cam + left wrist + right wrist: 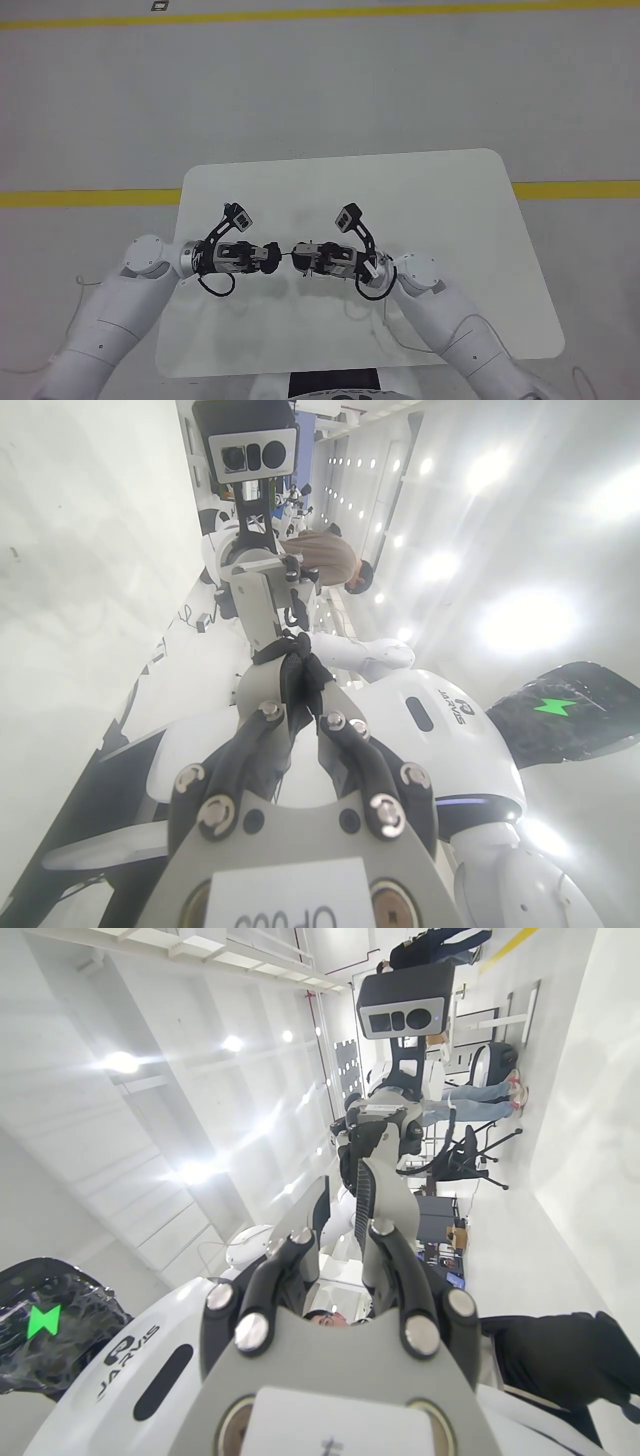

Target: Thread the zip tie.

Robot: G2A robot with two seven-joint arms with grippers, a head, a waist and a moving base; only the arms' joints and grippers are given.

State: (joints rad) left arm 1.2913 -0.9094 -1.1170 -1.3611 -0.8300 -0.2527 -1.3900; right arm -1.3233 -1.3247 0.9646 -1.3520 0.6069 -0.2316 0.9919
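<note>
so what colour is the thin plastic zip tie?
Looks black. The thin plastic zip tie shows best in the top view.

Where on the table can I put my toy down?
The far strip of the table, between its far edge and the arms, is bare, and so is its right end. The near middle, where the arms meet, is crowded.

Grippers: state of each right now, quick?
Left gripper: closed on the thin dark zip tie.
Right gripper: slightly open; whether it's closing cannot be told.
</note>
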